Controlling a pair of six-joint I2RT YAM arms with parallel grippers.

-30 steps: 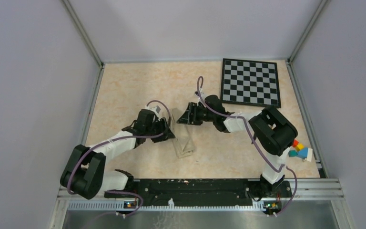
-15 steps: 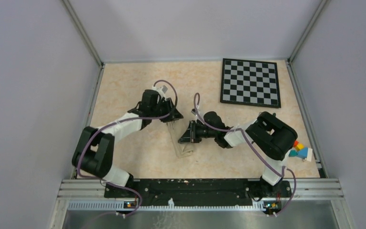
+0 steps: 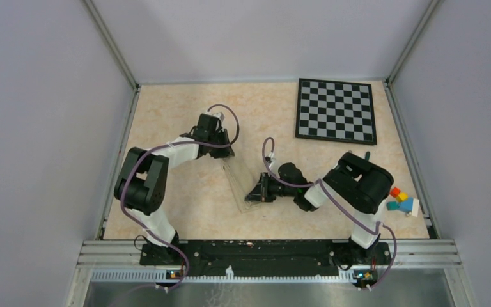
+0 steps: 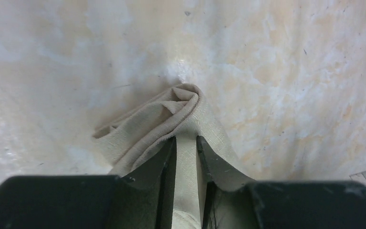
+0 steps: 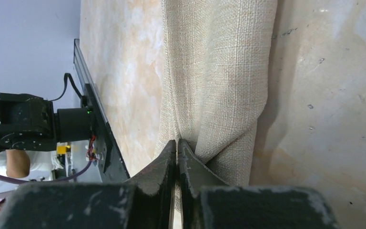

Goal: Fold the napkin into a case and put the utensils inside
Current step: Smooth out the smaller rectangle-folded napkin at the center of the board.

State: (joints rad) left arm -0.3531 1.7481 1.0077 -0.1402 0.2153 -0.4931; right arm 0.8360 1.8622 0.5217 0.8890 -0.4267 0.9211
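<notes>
Napkin (image 3: 238,183) lies mid-table as a long narrow strip, running diagonally from far-left to near-right on the marbled beige tabletop (image 3: 166,115). Left gripper (image 4: 186,140) is at the strip's far end: jaws narrow, open above the cloth, with nothing gripped in the gap between the fingers. Past the tips the cloth puckers into a small rumpled bunch lying on the table. Right gripper (image 5: 177,143) is at the near end: jaws almost touching, pinching a thin fold of the weave. From there the cloth runs away in lengthwise folds, flat on the table. Both arms reach inward, one at each end of the strip. Black-and-white checkered board (image 3: 335,110) sits far right, well apart from the cloth. Small coloured blocks (image 3: 401,199) sit at the right edge, beside the right arm.
</notes>
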